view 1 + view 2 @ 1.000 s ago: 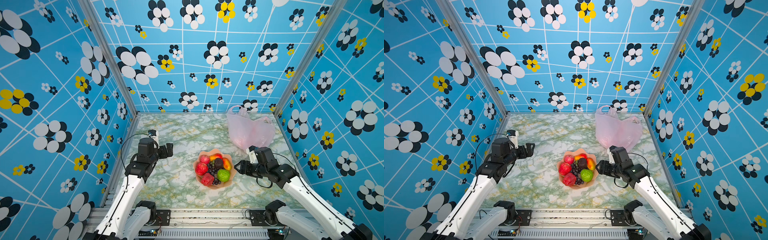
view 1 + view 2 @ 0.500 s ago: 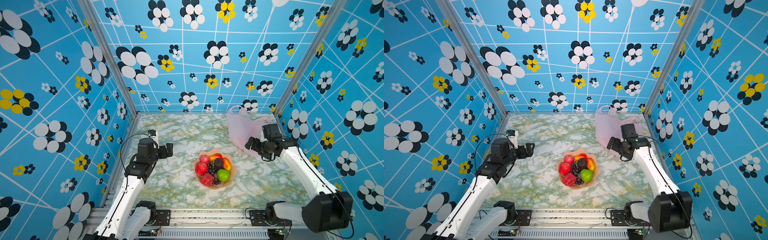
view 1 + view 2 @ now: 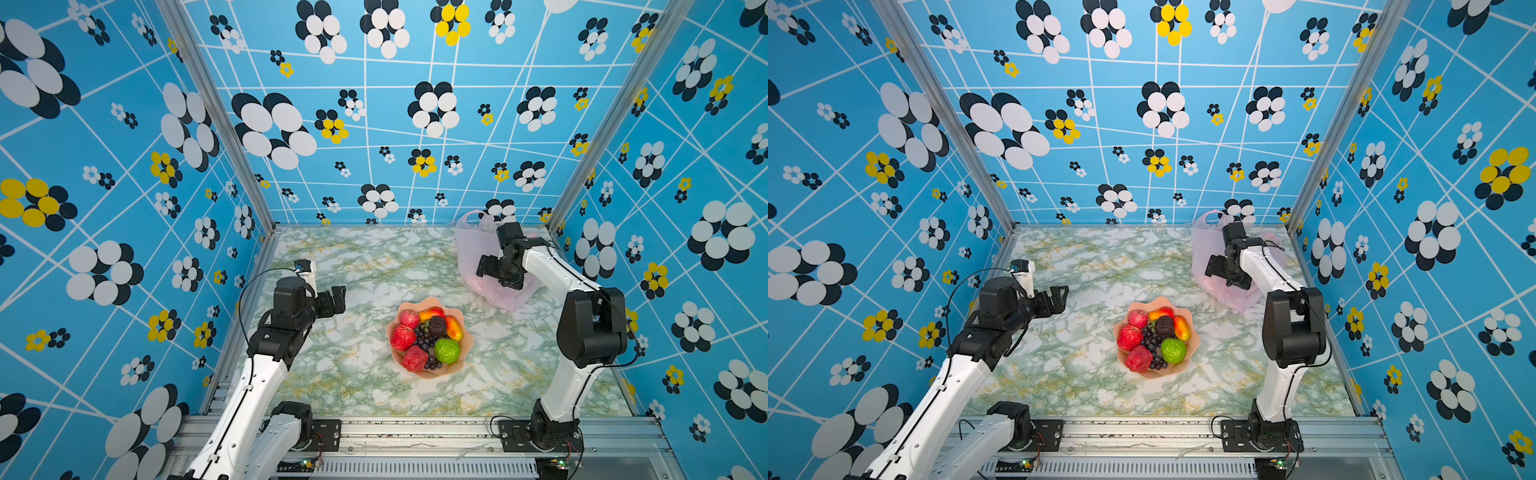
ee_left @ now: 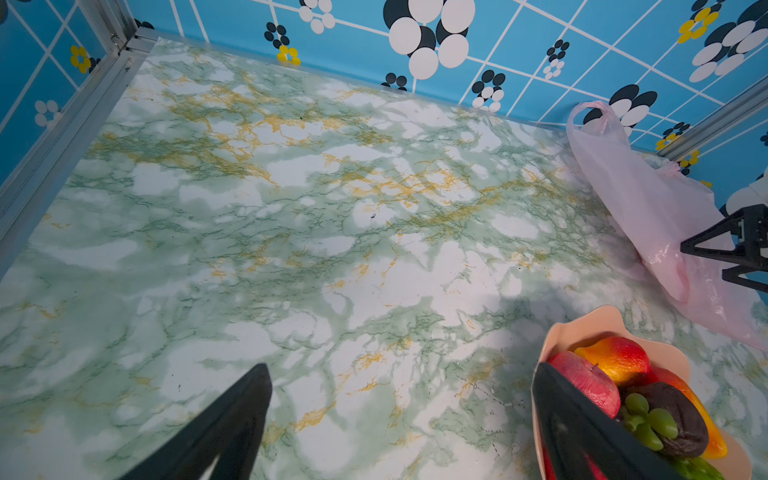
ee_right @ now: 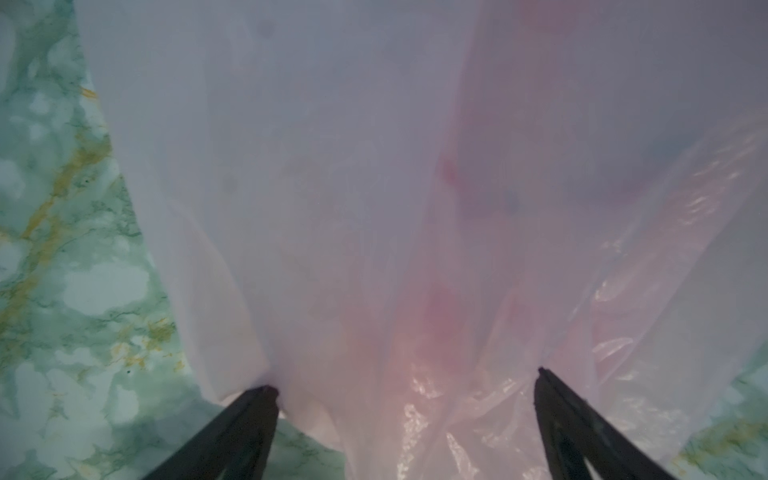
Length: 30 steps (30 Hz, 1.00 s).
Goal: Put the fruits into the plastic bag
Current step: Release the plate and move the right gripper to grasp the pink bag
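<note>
Now the right gripper point(image 3: 496, 274) has left the bowl's side, where it hung a second ago, and swung over to the plastic bag point(image 3: 469, 249), which lies crumpled at about one o'clock from the peach scalloped bowl point(image 3: 467, 347) on the marble-print table point(image 3: 353, 374). Its fingers point(image 5: 557, 399) are spread wide. In the right wrist view both tips touch the pink film, which spans the gap between them, but nothing is pinched.

The left gripper point(image 3: 336, 297) has not moved. It hovers at about ten o'clock from the bowl, fingers fully apart and empty.

The toy fruits point(image 3: 428, 336), the green one point(image 3: 447, 350) and the grape bunch point(image 3: 426, 345) among them, all sit in the bowl. I judge the work has turned to gripping the bag and opening its mouth before any fruit goes in.
</note>
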Available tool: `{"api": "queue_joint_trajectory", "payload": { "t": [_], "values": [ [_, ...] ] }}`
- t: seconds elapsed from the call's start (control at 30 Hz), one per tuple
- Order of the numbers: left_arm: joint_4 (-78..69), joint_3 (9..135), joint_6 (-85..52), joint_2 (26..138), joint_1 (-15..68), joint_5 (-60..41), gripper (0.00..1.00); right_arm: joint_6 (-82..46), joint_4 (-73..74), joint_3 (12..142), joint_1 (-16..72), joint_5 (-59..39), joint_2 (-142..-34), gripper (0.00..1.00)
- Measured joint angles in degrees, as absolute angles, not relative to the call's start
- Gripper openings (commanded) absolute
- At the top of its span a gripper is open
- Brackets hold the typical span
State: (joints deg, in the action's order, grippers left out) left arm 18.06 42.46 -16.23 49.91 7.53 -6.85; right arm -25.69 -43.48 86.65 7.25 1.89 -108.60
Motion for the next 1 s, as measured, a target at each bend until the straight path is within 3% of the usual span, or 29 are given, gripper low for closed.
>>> {"api": "queue_joint_trajectory", "payload": {
  "t": [0.13,0.37,0.6,0.77,1.0],
  "values": [
    [18.0,42.5,-16.2,49.9,7.5,-6.9,0.99,-26.0,-42.7,86.7,7.2,1.9,-111.0,0.68],
    [18.0,42.5,-16.2,49.9,7.5,-6.9,0.99,-26.4,-38.0,82.3,7.2,1.8,-110.2,0.02],
    [18.0,42.5,-16.2,49.9,7.5,-6.9,0.99,-24.4,-35.1,76.5,7.2,1.8,-102.4,0.00],
    [18.0,42.5,-16.5,49.9,7.5,-7.1,0.99,-17.9,-29.6,69.0,8.6,2.8,-90.4,0.00],
    [17.5,42.5,-19.6,50.2,7.5,-9.9,0.99,4.6,-12.8,51.2,17.0,3.3,-69.8,0.00]
  ]
}}
